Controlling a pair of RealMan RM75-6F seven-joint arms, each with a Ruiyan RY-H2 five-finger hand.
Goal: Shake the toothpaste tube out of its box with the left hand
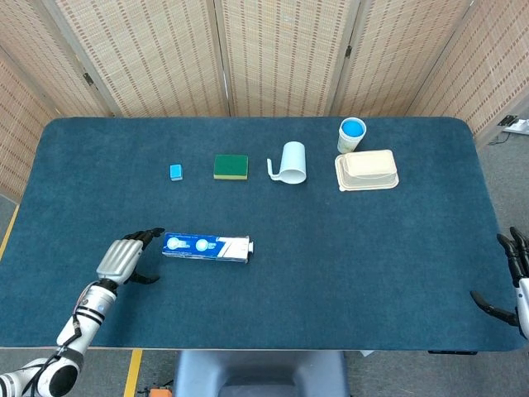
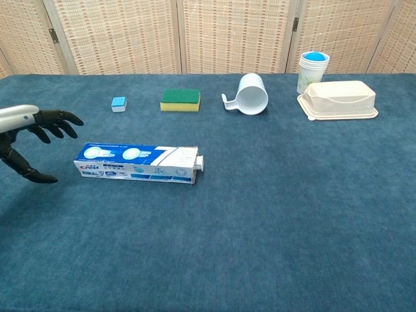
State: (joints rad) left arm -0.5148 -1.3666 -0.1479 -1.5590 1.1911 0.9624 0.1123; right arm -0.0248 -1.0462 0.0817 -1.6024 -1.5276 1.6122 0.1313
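The left hand hovers open and empty beside the toothpaste box; the box lies flat, ungripped, its tube's cap just showing; grasping and shaking remain.

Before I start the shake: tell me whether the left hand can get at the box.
Probably yes. The left hand is open right beside the box, at its closed end, with nothing between them.

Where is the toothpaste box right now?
The toothpaste box lies flat on the blue table, left of center in both views, just right of the open left hand and nearer the robot than the green sponge.
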